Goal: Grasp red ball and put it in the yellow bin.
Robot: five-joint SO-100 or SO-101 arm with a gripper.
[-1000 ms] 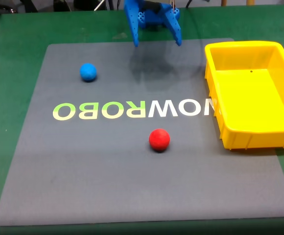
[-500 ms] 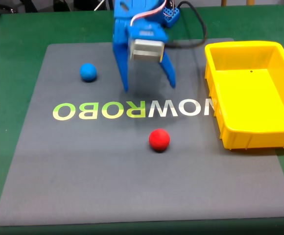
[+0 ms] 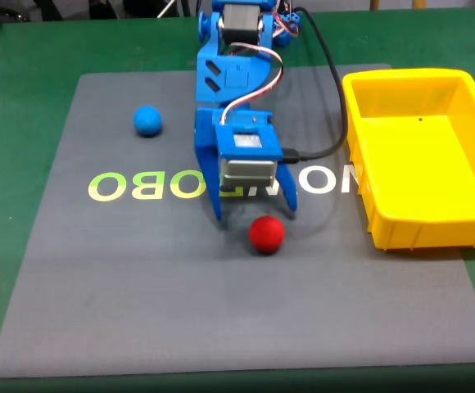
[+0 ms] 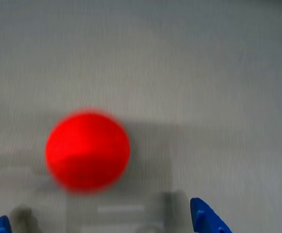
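fingers: two blue fingers (image 3: 219,201) spread wide, nothing between them; tips point down at the mat, one left of the ball's far side, one just behind it. In the wrist view only the blue tips (image 4: 206,221) poke in at the bottom corners.
gripper: gripper (image 3: 254,214) sits just beyond the red ball, slightly left of it in the fixed view; whether a tip touches the ball I can't tell.
red ball: red ball (image 3: 266,234) is small, plain, matte red, round, no markings. Rests on the grey mat (image 3: 139,295), on the near side of the printed lettering (image 3: 139,185), about mid-width. In the wrist view it's blurred (image 4: 87,151), left of centre, with a soft shadow to its right.
yellow bin: yellow bin (image 3: 459,221) at the right edge of the mat, bright yellow, raised walls, nothing inside. Well apart from the ball.
blue ball: blue ball (image 3: 147,120) far left on the mat, well apart from everything.
arm: blue arm (image 3: 233,70) reaches in from the far edge, with a cable (image 3: 332,90) looping to its right.
change vs half a second back: the gripper has come nearer and lower, from beyond the lettering to right over it, now covering the middle letters. Fingers as wide as before. Both balls and the bin haven't moved.
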